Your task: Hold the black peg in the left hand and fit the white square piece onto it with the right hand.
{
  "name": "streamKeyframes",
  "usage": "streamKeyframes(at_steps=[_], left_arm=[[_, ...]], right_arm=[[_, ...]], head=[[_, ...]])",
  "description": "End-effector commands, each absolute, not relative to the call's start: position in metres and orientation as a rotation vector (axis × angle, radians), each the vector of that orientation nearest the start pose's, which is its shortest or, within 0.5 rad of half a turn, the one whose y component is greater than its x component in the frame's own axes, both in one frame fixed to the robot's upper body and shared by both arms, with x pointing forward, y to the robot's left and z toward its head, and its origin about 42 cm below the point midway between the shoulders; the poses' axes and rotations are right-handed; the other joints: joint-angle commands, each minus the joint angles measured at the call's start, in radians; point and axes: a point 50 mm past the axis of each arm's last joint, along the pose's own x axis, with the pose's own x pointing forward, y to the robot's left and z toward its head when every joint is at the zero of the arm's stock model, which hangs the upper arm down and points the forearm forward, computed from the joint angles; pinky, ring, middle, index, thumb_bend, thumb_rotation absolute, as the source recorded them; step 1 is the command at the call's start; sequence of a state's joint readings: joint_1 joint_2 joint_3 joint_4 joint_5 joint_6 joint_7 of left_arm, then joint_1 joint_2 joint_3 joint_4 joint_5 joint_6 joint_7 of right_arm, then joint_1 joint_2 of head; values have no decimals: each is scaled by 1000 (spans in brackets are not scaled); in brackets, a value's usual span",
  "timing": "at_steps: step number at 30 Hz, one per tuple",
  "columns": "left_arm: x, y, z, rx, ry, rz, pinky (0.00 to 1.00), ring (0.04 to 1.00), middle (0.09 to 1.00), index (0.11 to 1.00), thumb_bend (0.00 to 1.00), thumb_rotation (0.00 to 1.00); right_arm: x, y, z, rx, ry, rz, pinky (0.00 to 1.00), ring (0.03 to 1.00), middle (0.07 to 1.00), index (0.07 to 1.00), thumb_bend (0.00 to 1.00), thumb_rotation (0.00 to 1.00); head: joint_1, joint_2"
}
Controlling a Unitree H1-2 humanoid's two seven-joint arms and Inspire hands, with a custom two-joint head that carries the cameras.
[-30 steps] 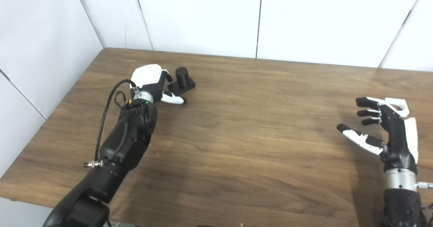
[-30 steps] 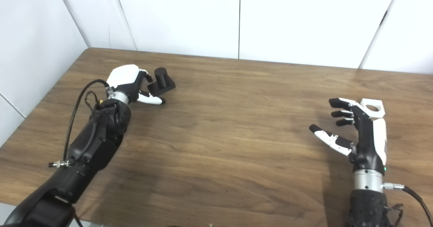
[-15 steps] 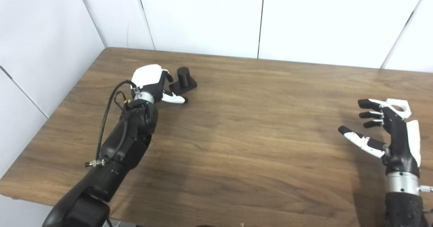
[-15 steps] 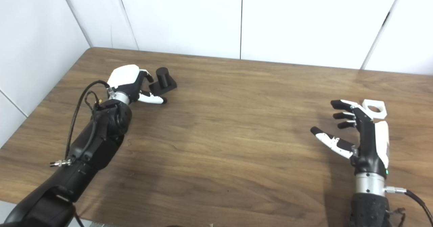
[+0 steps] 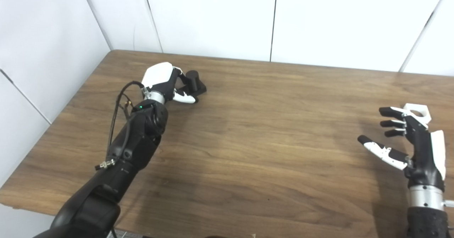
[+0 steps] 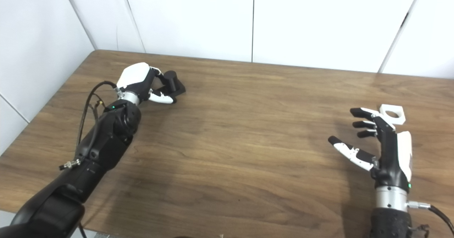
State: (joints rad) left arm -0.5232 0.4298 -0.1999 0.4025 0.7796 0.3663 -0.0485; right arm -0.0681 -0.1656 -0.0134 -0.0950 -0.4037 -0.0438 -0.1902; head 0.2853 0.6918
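The black peg (image 5: 194, 80), a short round post on a square base, stands on the table at the far left. My left hand (image 5: 164, 82) lies right beside it. Its fingers curl against the post and its thumb lies along the front of the base. How firm the hold is does not show, and the peg rests on the wood. The white square piece (image 6: 392, 114), with a round hole, lies flat at the far right. My right hand (image 6: 379, 142) hovers just in front of it, fingers spread and holding nothing.
The brown wooden table (image 5: 262, 131) spans the view, with white wall panels close behind it and along its left side. A black cable (image 5: 118, 106) loops off the left forearm. Bare wood lies between the two hands.
My left hand has slid forward so that its fingers and thumb now bracket the peg. My right hand has drawn back slightly toward the near edge, showing more of the white piece.
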Motion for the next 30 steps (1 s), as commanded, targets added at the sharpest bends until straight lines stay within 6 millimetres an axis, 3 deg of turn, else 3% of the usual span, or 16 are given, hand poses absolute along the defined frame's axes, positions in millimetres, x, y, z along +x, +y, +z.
streamKeyframes(at_steps=[1,17,19,22,30], left_arm=[[453,332,185,1290,201,131,663,809,819,580,654,244],[460,332,167,1280,235,82,625,800,811,573,639,291],[459,331,165,1276,233,77,612,793,807,572,640,246],[458,330,161,1252,235,58,618,796,810,506,531,103],[456,328,159,1194,169,-69,664,795,811,491,516,65]], right_arm=[[303,-268,163,-553,-303,-210,532,636,711,681,678,168],[299,-269,169,-568,-314,-224,522,627,694,671,665,167],[298,-269,169,-566,-310,-223,521,625,687,670,667,164],[297,-270,170,-566,-309,-222,518,625,689,668,669,163],[298,-273,172,-576,-312,-225,531,628,699,674,667,155]], head=[[0,0],[-17,9],[-22,11],[-26,10],[-28,14]])
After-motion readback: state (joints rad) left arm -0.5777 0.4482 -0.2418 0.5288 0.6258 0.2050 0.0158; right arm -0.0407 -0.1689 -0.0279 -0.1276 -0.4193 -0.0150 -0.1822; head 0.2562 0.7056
